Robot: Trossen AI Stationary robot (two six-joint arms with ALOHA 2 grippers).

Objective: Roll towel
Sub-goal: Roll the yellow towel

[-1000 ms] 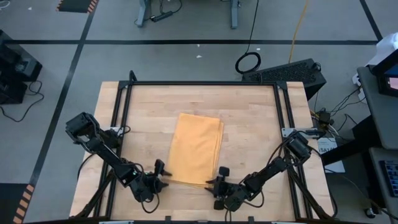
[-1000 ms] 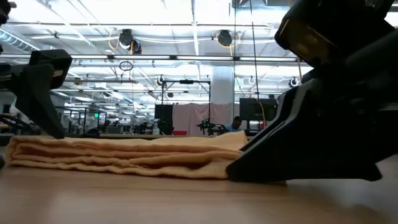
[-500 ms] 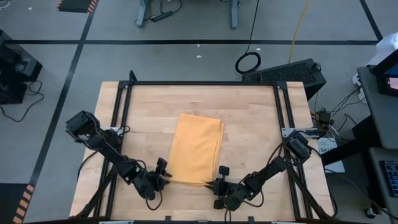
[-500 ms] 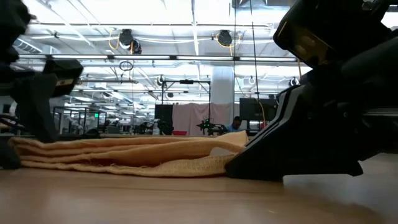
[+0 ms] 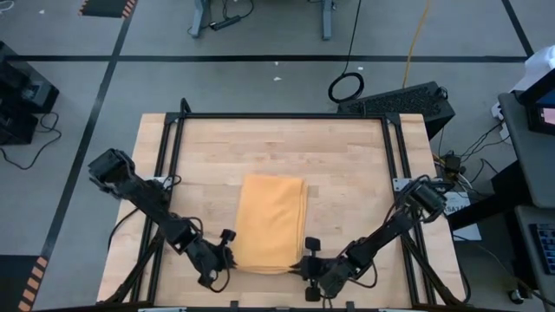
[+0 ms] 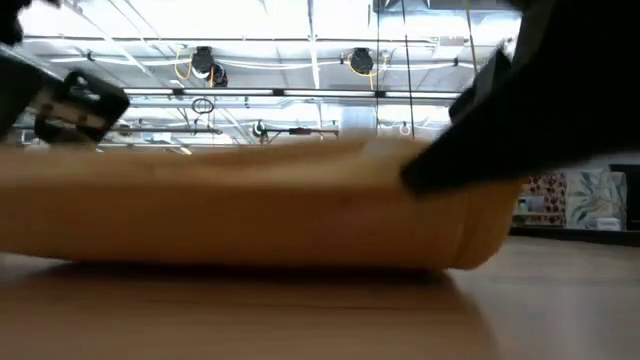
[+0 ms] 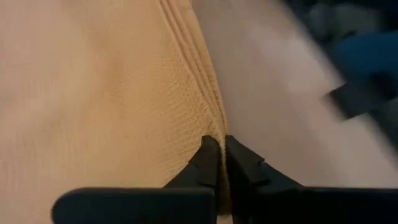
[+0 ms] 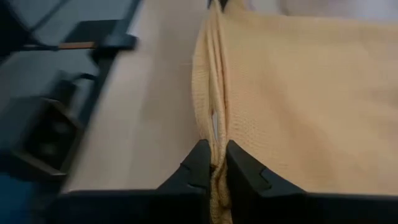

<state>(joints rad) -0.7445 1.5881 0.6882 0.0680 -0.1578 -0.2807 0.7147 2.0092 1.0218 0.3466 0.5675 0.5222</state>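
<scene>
The mustard-yellow towel (image 5: 270, 221) lies folded in the near middle of the table, long side running from near to far. My left gripper (image 5: 229, 257) is shut on its near left corner and my right gripper (image 5: 305, 263) on its near right corner. In the low view the towel's near end (image 6: 250, 205) stands as a tall band close to the camera, with the left gripper (image 6: 75, 105) and the right gripper (image 6: 520, 120) at its two ends. The far part of the towel rests flat on the tabletop. My left gripper pinches the towel's left side edge (image 7: 214, 127) at the near corner between its two fingers, over several stacked layers. The fingers come low from the table's left and near side. The near end is raised and the rest lies on the table. My right gripper pinches the towel's right side edge (image 8: 214, 134) at the near corner between its two fingers, several layers together. The fingers come low from the table's right and near side. That corner is raised and the far part lies flat.
A black frame (image 5: 277, 116) runs around the wooden tabletop. Bare wood shows beyond the towel's far edge (image 5: 277, 147) and on both sides of it. A black case (image 5: 408, 100) sits off the table's far right corner.
Both grippers have shut on the towel's near corners and gone toward the table's near edge. The towel has slid with them toward the near edge, and its near end has risen off the table while the far part stays flat.
</scene>
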